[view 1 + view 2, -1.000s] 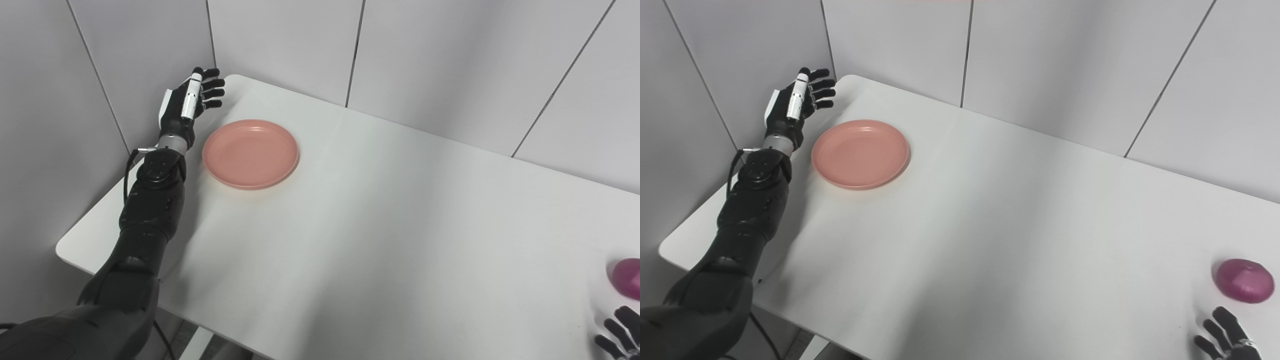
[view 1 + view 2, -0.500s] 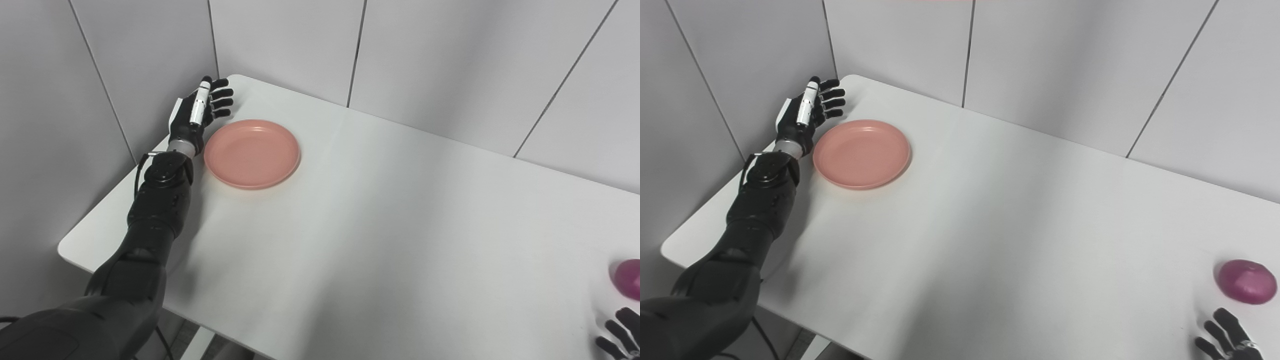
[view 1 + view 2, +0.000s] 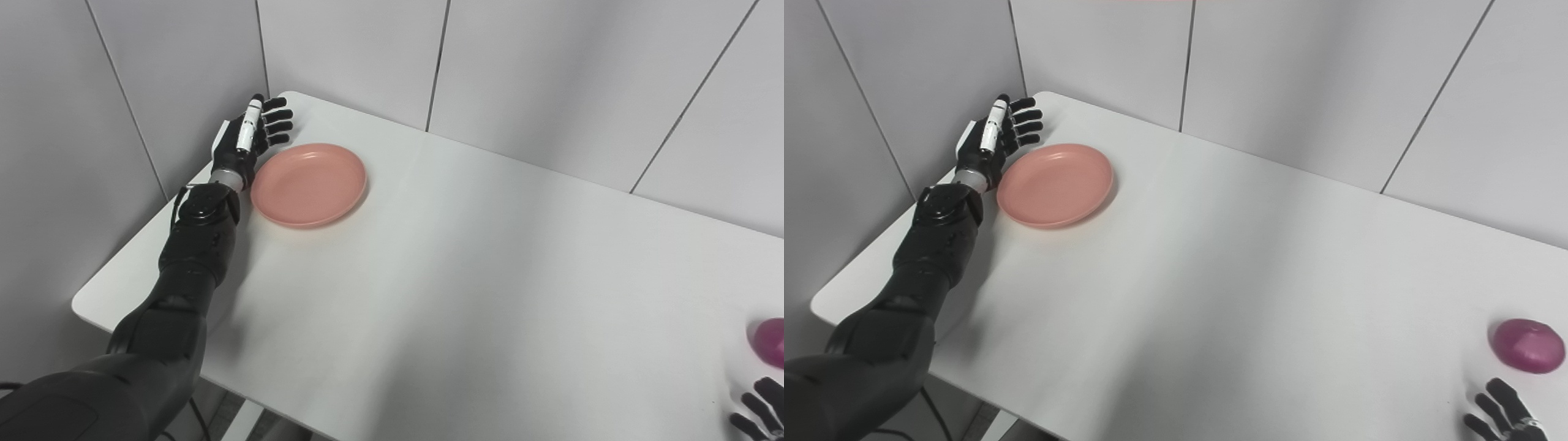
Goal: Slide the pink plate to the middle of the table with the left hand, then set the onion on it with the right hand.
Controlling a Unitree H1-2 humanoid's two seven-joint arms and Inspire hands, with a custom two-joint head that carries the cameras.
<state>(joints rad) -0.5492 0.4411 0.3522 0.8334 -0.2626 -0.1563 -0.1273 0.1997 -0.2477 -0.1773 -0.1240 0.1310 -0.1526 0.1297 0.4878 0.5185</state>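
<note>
The pink plate (image 3: 307, 184) sits at the far left of the white table (image 3: 459, 275). Its right edge is tipped up a little. My left hand (image 3: 248, 136) is open, fingers apart, and its palm side rests against the plate's left rim. It also shows in the right eye view (image 3: 992, 138). The purple onion (image 3: 1526, 345) lies at the table's right edge, half cut off in the left eye view (image 3: 770, 342). Only the spread fingertips of my right hand (image 3: 1500, 410) show at the bottom right, just in front of the onion and apart from it.
Grey panelled walls (image 3: 520, 67) stand close behind the table and along its left side, right behind my left hand. The table's near edge runs from the left corner (image 3: 86, 303) toward the bottom.
My left hand has moved right and down from beside the wall to the plate's left rim. The plate's right edge has lifted slightly. The onion and the right hand have not moved.
</note>
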